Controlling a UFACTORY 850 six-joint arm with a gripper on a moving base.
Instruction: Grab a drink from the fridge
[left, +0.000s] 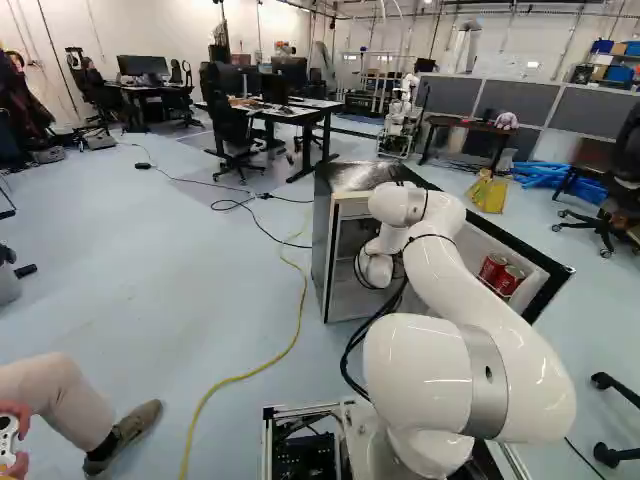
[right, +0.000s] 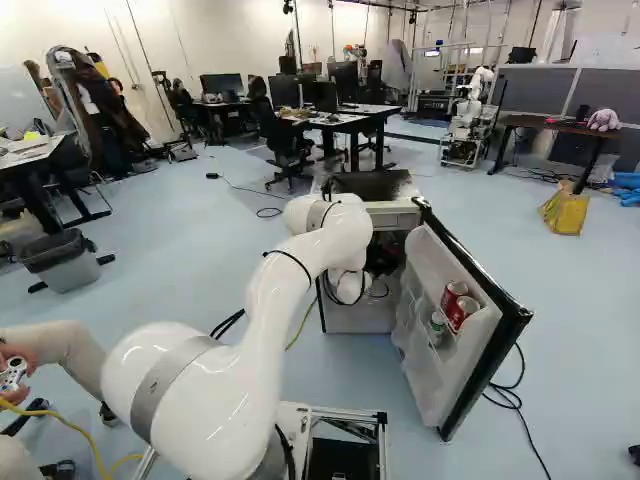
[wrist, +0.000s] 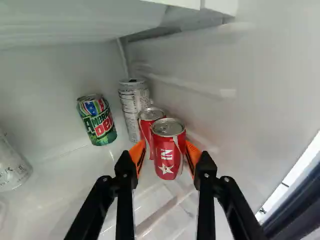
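While the arm (left: 440, 270) reaches into the fridge (left: 350, 178), its gripper (right: 384, 256) stands open around the front red can (wrist: 168, 150), straight ahead at twelve o'clock. Behind that sits another red can (wrist: 150, 114); from the front one, a tall white can (wrist: 134, 105) stands toward eleven, a green can (wrist: 97, 121) toward ten.

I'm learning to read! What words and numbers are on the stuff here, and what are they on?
Green can: "AMER" and, under it, "DE"; the ends curve away.
Front red can: "NI", maybe part of a word.
White can: "ER"; the rest is blurred.
Tall can: too small to read.
Back red can: mostly hidden, nothing readable.
Door cans: too blurred.
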